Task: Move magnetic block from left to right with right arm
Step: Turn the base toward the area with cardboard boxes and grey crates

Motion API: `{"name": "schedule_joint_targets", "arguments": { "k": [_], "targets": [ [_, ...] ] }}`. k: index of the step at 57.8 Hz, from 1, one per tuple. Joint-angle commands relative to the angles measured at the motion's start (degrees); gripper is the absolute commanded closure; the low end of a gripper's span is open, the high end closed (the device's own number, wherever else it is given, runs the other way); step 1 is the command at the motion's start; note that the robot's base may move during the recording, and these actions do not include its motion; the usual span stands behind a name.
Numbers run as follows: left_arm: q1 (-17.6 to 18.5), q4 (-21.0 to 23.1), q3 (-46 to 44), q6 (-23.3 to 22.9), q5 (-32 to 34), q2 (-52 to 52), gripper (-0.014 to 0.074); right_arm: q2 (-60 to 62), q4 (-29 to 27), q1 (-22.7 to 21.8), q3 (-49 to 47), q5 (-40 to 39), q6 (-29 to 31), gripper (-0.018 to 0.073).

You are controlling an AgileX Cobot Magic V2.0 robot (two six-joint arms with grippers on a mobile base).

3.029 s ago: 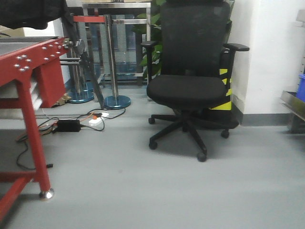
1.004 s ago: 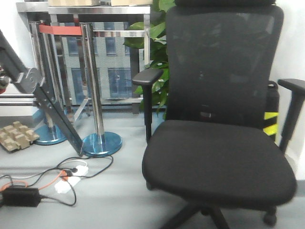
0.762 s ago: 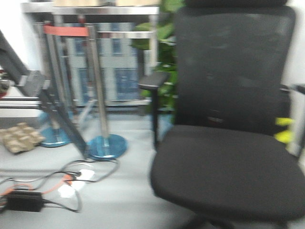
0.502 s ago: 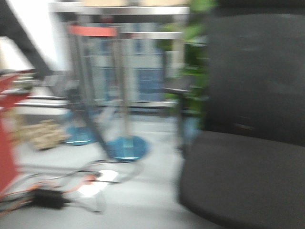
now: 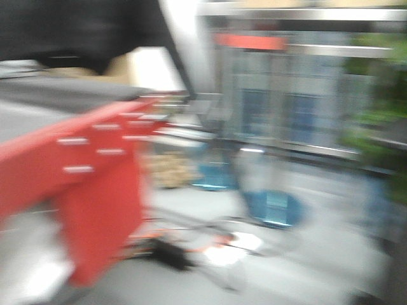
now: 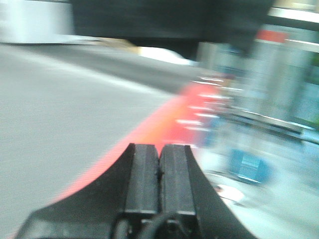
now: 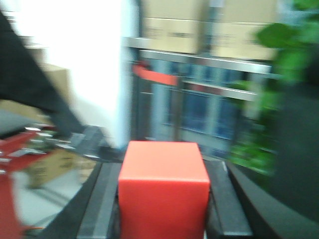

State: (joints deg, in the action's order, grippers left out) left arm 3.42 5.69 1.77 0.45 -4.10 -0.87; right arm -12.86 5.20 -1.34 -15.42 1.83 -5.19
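Note:
The magnetic block, a plain red cube, fills the space between the two black fingers of my right gripper, which is shut on it in the right wrist view. The block is held up in the air, facing the room. My left gripper is shut, its two pads pressed together with nothing between them, above the edge of a grey-topped red table. Neither gripper shows in the blurred front view.
The front view is smeared by motion. A red table frame stands at the left, with a blue stanchion base and floor cables behind it. Cardboard boxes sit on a metal rack, and a green plant is at the right.
The front view has swung to the left: the black office chair has mostly left the frame and the red table has come in from the left. Blur has grown.

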Motion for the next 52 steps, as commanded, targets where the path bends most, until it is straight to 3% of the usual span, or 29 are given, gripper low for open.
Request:
{"name": "schedule_joint_targets", "arguments": {
  "k": [1, 52],
  "targets": [
    [-0.2, 0.2, 0.6, -0.4, 4.8, -0.4, 0.0722, -0.5, 0.6, -0.3, -1.7, -5.1, 0.3, 0.0305],
    [-0.2, 0.2, 0.6, -0.4, 4.8, -0.4, 0.0722, -0.5, 0.6, -0.3, -1.7, -5.1, 0.3, 0.0305]
  ]
}}
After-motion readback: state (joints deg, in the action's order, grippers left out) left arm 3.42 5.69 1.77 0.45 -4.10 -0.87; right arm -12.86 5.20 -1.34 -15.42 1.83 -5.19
